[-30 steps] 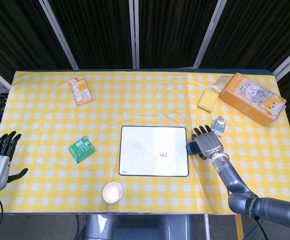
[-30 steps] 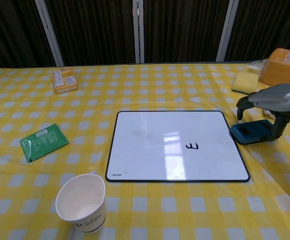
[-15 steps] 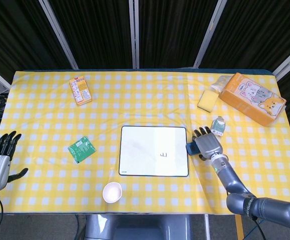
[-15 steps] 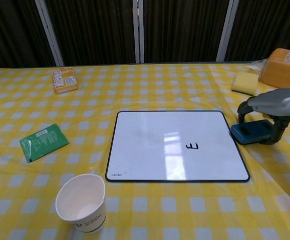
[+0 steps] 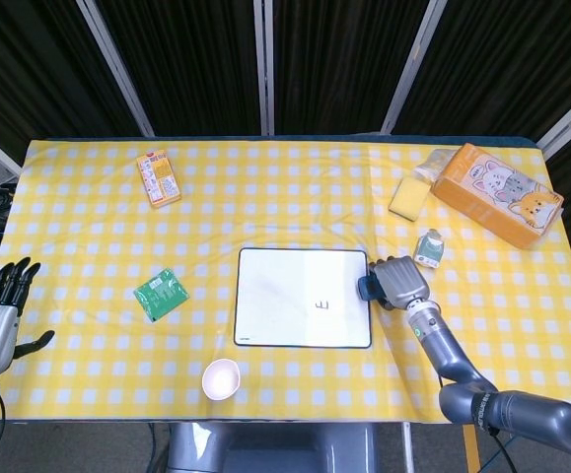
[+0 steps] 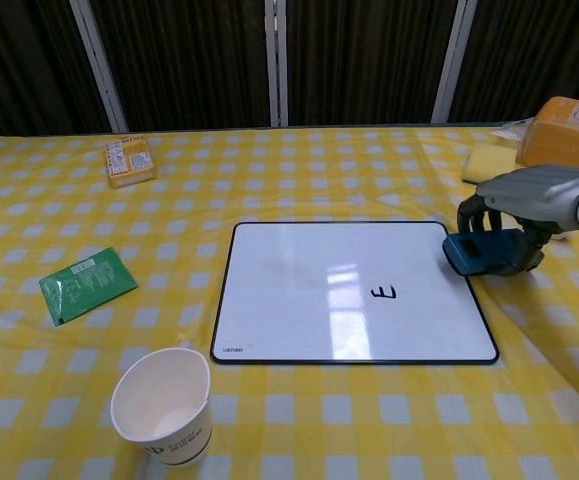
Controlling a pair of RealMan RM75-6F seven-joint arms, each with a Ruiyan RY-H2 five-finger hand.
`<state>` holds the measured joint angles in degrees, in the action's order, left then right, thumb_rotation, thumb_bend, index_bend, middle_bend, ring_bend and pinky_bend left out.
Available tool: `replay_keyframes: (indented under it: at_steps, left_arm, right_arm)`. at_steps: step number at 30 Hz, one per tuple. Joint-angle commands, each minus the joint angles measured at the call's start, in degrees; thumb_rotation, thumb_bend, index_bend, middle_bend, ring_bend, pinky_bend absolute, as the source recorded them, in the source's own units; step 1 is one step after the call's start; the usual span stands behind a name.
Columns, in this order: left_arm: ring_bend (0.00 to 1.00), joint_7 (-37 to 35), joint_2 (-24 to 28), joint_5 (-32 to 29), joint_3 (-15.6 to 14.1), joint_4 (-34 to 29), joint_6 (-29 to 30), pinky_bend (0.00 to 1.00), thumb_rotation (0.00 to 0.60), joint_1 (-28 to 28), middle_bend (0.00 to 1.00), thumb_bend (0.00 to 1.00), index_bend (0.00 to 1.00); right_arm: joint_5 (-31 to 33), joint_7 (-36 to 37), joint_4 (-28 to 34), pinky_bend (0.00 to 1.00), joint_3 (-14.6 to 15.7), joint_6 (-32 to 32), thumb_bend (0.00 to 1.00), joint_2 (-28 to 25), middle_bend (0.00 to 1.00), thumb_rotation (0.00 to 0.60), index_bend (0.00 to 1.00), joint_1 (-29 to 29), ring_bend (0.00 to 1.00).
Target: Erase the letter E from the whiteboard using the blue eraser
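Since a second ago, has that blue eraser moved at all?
Yes. The blue eraser, held by the right hand, has shifted left toward the whiteboard, now overlapping its right edge, and appears lifted off the cloth.

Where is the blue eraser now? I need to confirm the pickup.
The blue eraser is gripped by the right hand, at the whiteboard's right edge in the chest view, up-right of the E.

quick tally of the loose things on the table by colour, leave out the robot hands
Yellow or orange: 3 (small snack box, sponge, big pet-print box)
White: 2 (rectangular whiteboard, paper cup)
Green: 2 (flat foil packet, small carton)
Blue: 1 (plastic eraser)
Total: 8
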<state>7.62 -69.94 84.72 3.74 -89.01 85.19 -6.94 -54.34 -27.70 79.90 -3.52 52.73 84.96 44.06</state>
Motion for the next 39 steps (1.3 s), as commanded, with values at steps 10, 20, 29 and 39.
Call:
replay_keyframes:
  at_steps: [10, 20, 29, 39]
  left_arm:
    - [0.00, 0.1, -0.1, 0.1, -0.1, -0.1, 0.0, 0.00, 0.600, -0.1, 0.00, 0.02, 0.00]
    - [0.00, 0.4, -0.4, -0.1, 0.3, 0.8, 0.5, 0.00, 0.600, -0.1, 0.00, 0.02, 0.00]
    - [0.00, -0.7, 0.1, -0.3, 0.3, 0.6, 0.4, 0.00, 0.600, 0.0, 0.00, 0.02, 0.00]
    - [0.00, -1.6, 0.3, -0.7, 0.3, 0.7, 0.0, 0.00, 0.600, 0.1, 0.00, 0.02, 0.00]
  right_arm:
    - [-8.3, 10.3, 7.7, 0.88, -4.0, 4.7, 0.46, -3.1, 0.72, 0.600, 0.82, -2.8, 0.72]
    - [-6.1, 3.3, 14.1, 0.88, -5.2, 4.4, 0.46, 0.7, 0.72, 0.600, 0.82, -0.3, 0.73]
    - [-2.5, -2.9, 12.8, 0.88, -5.8, 3.6, 0.46, 7.8, 0.72, 0.600, 0.82, 2.9, 0.73]
    - [0.3, -4.0, 9.9, 0.88, -6.2, 2.2, 0.46, 10.7, 0.72, 0.600, 0.82, 4.5, 0.73]
